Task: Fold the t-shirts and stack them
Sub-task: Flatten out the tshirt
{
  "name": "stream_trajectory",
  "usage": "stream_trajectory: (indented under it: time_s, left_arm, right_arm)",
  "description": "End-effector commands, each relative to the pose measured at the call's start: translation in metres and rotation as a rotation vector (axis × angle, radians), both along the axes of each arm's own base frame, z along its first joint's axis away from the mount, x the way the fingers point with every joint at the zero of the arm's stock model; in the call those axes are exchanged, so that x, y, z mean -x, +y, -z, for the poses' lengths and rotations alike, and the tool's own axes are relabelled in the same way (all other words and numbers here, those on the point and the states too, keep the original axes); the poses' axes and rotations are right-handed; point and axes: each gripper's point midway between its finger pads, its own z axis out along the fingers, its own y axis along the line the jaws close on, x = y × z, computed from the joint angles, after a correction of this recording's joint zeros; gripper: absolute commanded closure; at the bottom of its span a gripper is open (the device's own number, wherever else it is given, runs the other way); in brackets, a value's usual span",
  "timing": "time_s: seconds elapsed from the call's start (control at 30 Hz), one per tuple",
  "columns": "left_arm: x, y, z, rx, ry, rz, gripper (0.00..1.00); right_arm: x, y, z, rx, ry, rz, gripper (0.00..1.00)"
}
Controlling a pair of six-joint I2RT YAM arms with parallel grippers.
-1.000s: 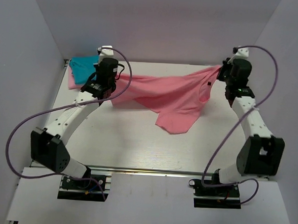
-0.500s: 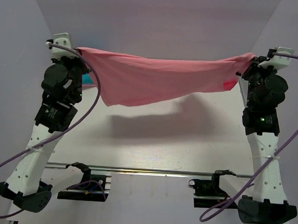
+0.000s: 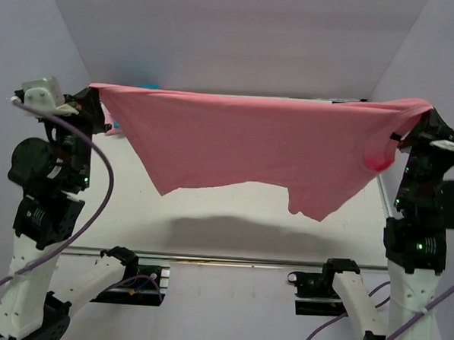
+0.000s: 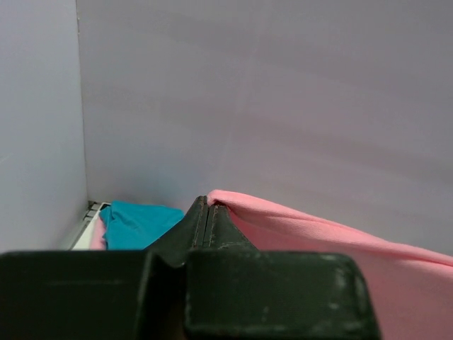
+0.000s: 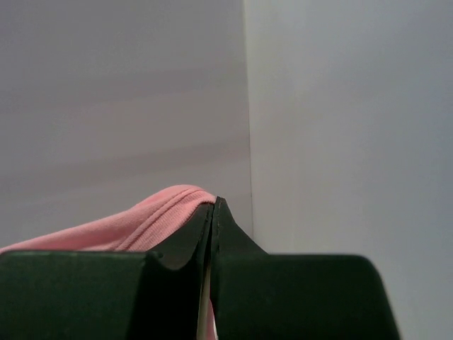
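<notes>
The salmon-pink t-shirt (image 3: pixel 251 148) is hanging by its upper corners, pinched in the clenched left claw (image 3: pixel 95 96) and right claw (image 3: pixel 422 113), sagging soft and light above the surface (image 3: pixel 231 242); corner pinches are suiting such limp cloth.

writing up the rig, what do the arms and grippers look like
The left arm and right arm have white links dotted with holes, black joint housings and small green lights. A purple cable loops along each. The left gripper and right gripper are black, tapering to thin tips.
</notes>
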Motion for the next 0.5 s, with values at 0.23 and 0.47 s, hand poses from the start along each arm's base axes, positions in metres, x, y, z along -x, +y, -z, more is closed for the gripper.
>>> stream_trajectory:
  time_s: [0.23, 0.47]
  left_arm:
    - [0.001, -0.02, 0.023, 0.029, 0.02, 0.115, 1.0]
    - [-0.077, -0.049, 0.101, 0.012, 0.24, 0.073, 1.0]
  right_arm:
    - [0.02, -0.008, 0.005, -0.03, -0.025, 0.038, 1.0]
    - [-0.063, 0.006, 0.093, -0.1, 0.209, -0.035, 1.0]
